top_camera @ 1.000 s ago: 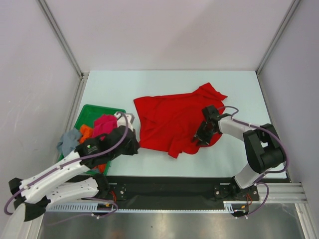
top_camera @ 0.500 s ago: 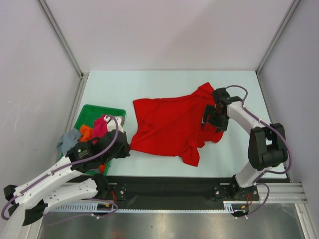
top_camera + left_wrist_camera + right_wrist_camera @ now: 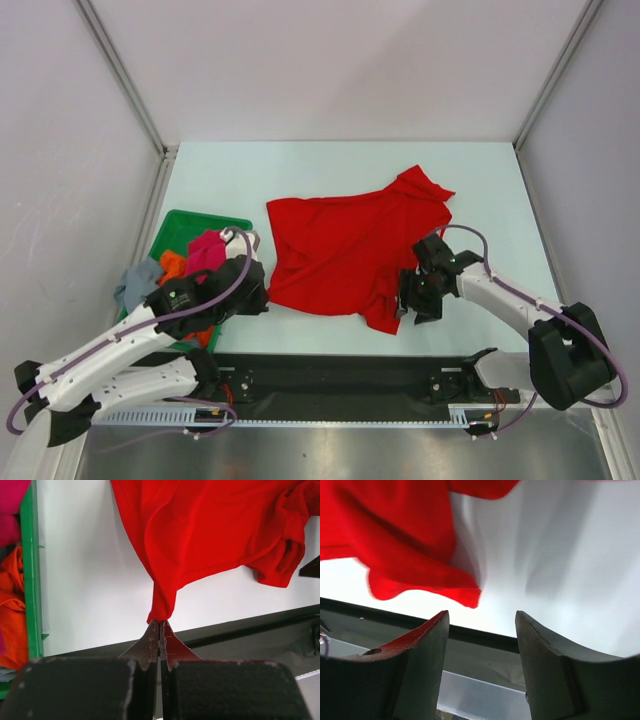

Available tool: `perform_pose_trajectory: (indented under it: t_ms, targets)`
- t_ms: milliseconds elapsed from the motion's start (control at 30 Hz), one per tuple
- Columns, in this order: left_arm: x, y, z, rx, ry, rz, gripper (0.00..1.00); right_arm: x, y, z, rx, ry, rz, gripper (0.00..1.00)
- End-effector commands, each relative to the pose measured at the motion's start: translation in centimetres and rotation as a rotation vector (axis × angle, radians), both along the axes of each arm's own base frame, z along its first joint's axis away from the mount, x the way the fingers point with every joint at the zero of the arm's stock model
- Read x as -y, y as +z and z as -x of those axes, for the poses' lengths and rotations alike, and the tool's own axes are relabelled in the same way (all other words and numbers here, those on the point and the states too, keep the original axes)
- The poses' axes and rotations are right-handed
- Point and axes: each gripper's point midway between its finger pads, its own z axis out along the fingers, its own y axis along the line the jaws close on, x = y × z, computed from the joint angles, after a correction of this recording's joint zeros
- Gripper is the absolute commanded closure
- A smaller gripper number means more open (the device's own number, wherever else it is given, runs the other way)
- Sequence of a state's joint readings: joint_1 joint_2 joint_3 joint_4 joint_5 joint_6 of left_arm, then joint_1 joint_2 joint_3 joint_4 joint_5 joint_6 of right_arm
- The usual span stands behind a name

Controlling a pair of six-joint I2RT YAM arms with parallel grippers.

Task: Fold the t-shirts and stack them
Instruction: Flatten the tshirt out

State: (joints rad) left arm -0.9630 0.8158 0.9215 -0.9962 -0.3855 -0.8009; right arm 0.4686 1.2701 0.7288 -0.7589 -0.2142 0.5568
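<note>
Plainly, we see the red t-shirt (image 3: 340,245) spread crumpled across the middle of the white table (image 3: 300,170). Our left end effector (image 3: 159,625) is clamped tight on the shirt's near left corner, the cloth drawn to a point between its tips. Our right end effector (image 3: 481,615) stands with its jaws apart and nothing between them, just beside the shirt's bunched near right edge. At the left, the green tray (image 3: 170,222) holds an orange t-shirt (image 3: 172,265) and a magenta-pink t-shirt (image 3: 208,248); a grey-blue t-shirt (image 3: 135,283) hangs over its outer rim.

Red t-shirt (image 3: 340,250) spread rumpled; 3 other t-shirts (image 3: 205,252) heaped.
</note>
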Motion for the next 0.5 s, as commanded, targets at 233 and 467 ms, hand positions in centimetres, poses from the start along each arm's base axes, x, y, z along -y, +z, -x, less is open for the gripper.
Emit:
perform_pose_trajectory:
  t_ms: [233,467]
  targets:
    - [1.0,3.4,-0.7,0.053,-0.016,0.069,1.00,-3.4,-1.9,-1.4,0.053,0.031,-0.145,0.49]
    - [0.5,4.2,-0.7,0.067,0.003,0.070,1.00,-2.3,-3.2,-2.2,0.021,-0.032,-0.043,0.76]
